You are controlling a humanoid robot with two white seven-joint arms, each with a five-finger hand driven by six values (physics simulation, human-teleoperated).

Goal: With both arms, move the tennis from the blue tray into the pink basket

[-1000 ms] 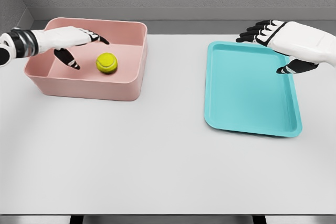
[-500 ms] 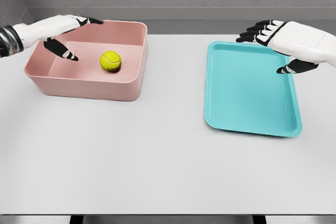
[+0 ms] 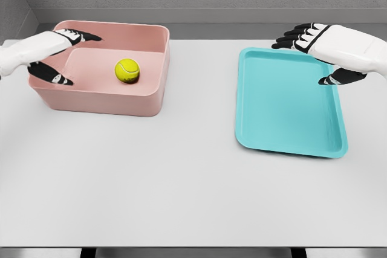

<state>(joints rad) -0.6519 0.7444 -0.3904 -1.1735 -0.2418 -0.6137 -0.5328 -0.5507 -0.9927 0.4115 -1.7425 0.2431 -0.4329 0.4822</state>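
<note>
1. Yellow-green and fuzzy, the tennis ball point(image 3: 127, 70) lies on the floor of the pink basket point(image 3: 104, 98), a little right of its middle, clear of every wall.
2. To the ball's left the left hand point(image 3: 42, 52) hangs over the basket's left end, well apart from the ball. Its fingers point(image 3: 81, 36) are stretched out and spread toward the back rim, the thumb point(image 3: 51, 76) points down along the left wall, and they hold nothing.
3. Far off to the right, the right hand point(image 3: 329, 46) hovers over the back right corner of the blue tray point(image 3: 290, 104). Its fingers point(image 3: 290, 37) are loosely spread past the tray's back edge, the thumb point(image 3: 340, 77) points down at the right rim, and it has hold of nothing either.
4. Basket and tray both sit on the white table point(image 3: 181, 179), well apart from each other, with bare tabletop between them.
</note>
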